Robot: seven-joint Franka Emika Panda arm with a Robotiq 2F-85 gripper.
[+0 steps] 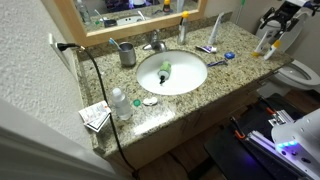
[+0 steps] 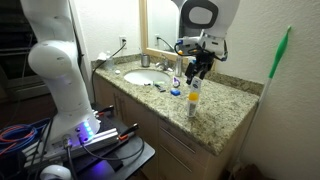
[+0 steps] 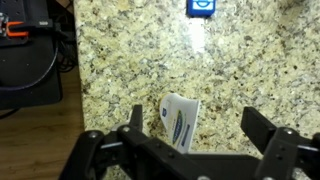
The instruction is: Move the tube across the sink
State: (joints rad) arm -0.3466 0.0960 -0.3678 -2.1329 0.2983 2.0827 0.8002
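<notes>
The tube (image 3: pixel 180 120) is white with a blue label. It stands upright on the speckled granite counter (image 3: pixel 120 60), at the end far from the sink, and shows in both exterior views (image 1: pixel 266 42) (image 2: pixel 194 98). My gripper (image 3: pixel 197 122) is open just above it, with the tube's top between the two black fingers and nearer one of them. The fingers do not touch it. The gripper also shows in both exterior views (image 1: pixel 278 22) (image 2: pixel 198 66). The white oval sink (image 1: pixel 171 72) lies mid-counter.
A small orange-capped item (image 3: pixel 201 7) stands close to the tube (image 2: pixel 178 90). A green object (image 1: pixel 165 70) lies in the sink. A faucet (image 1: pixel 157 42), grey cup (image 1: pixel 127 53), white bottle (image 1: pixel 120 103) and black cable (image 1: pixel 95 90) are around the sink. A toilet (image 1: pixel 300 72) stands beyond the counter's end.
</notes>
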